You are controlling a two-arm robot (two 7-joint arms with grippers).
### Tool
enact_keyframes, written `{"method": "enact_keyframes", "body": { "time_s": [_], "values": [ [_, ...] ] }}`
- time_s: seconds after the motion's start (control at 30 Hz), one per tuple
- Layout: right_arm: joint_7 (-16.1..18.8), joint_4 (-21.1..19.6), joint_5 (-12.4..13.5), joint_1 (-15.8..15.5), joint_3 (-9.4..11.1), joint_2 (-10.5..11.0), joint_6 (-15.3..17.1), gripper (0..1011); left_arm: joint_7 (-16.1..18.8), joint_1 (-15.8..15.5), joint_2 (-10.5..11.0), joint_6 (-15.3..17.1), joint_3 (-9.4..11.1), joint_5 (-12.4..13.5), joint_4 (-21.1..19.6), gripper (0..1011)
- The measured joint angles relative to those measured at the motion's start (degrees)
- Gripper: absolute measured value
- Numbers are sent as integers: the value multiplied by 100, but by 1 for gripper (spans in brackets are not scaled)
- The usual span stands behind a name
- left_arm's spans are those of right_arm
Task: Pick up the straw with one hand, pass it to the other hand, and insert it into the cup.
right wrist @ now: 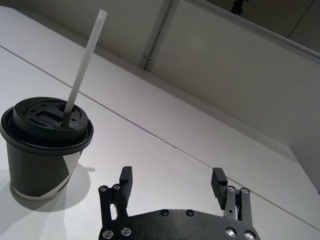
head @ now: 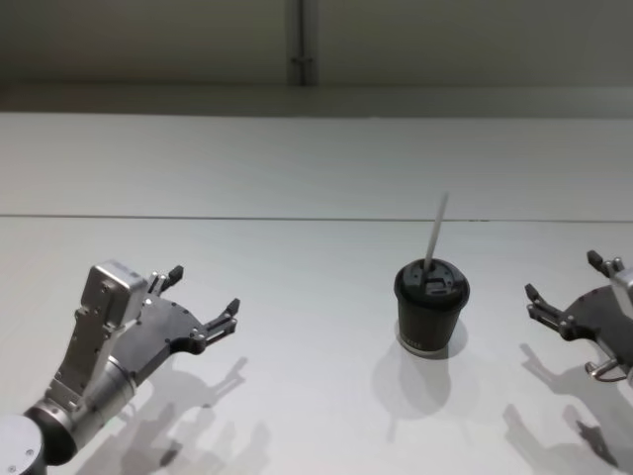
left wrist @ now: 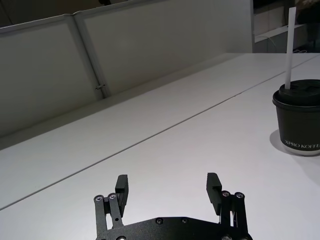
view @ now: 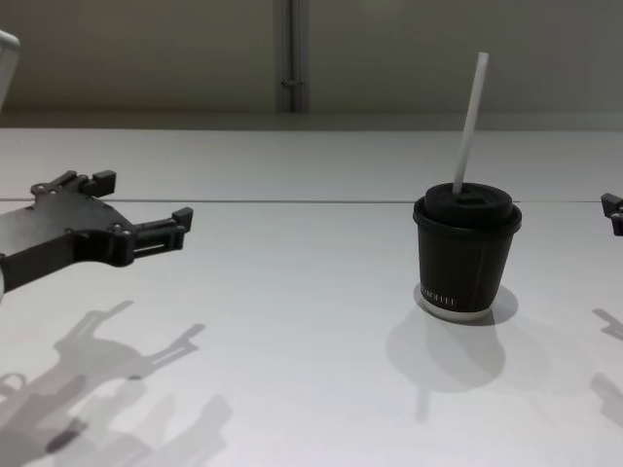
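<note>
Tabletop (head: 297,297) carried the cup (head: 431,307) between your arms | left tool (head: 198,307) wide, empty, well apart | right tool (head: 564,292) wide, empty, nearer | straw (head: 436,233) stood in the lid, near upright, tilted slightly.

dim, even light | soft multiple shadows toward camera | sharp focus

You see a matt white desk (head: 247,297), smooth, crossed by one thin dark seam (head: 198,217). The cup (head: 430,319) looks like matt black paper under a smooth black plastic lid (head: 431,281) with a slight sheen. The straw (head: 436,230) reads as smooth white plastic. The left tool (head: 203,302) is matt black, its plates studded with small shiny screws; behind it sits brushed silver metal. The right tool (head: 564,289) looks the same matt black.
</note>
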Motion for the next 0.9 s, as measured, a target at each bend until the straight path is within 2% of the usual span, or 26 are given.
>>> {"method": "enact_keyframes", "body": {
  "time_s": [0.17, 0.5, 0.9],
  "values": [
    [0, 0, 0, 0, 0, 0, 0, 1001, 404, 30, 41, 5, -10, 194, -8, 1001],
    [0, 0, 0, 0, 0, 0, 0, 1001, 921, 66, 91, 12, -23, 437, -14, 1002],
    [0, 0, 0, 0, 0, 0, 0, 1001, 970, 70, 96, 12, -28, 464, -14, 1001]
  ]
}}
